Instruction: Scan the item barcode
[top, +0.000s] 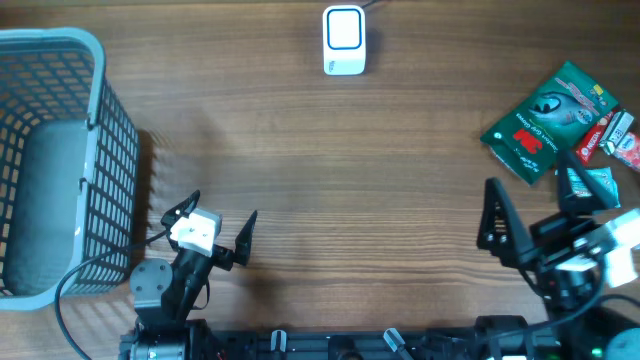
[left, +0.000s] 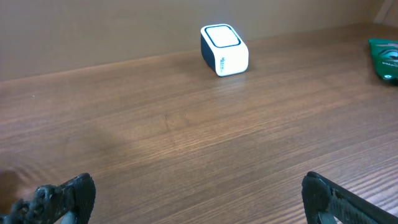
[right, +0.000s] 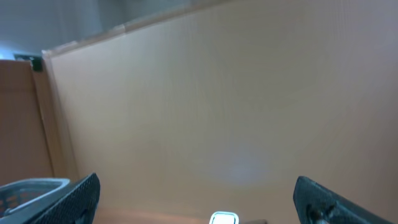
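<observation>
The white barcode scanner (top: 344, 40) with its blue-edged window stands at the back middle of the table; the left wrist view shows the scanner (left: 224, 50) far ahead, and the right wrist view catches the scanner (right: 224, 218) at its bottom edge. At the far right lie the items: a green packet (top: 548, 120), a red and white packet (top: 615, 135) and a small teal packet (top: 592, 185). My left gripper (top: 223, 206) is open over bare wood at the front left, nothing between its fingers (left: 78, 193). My right gripper (top: 530, 185) is open at the front right beside the teal packet, tilted up and empty.
A large grey wire basket (top: 50, 160) fills the left side, close to my left arm. The green packet's edge (left: 385, 59) shows at the right of the left wrist view. The basket rim (right: 31, 186) and a tan wall (right: 217, 93) fill the right wrist view.
</observation>
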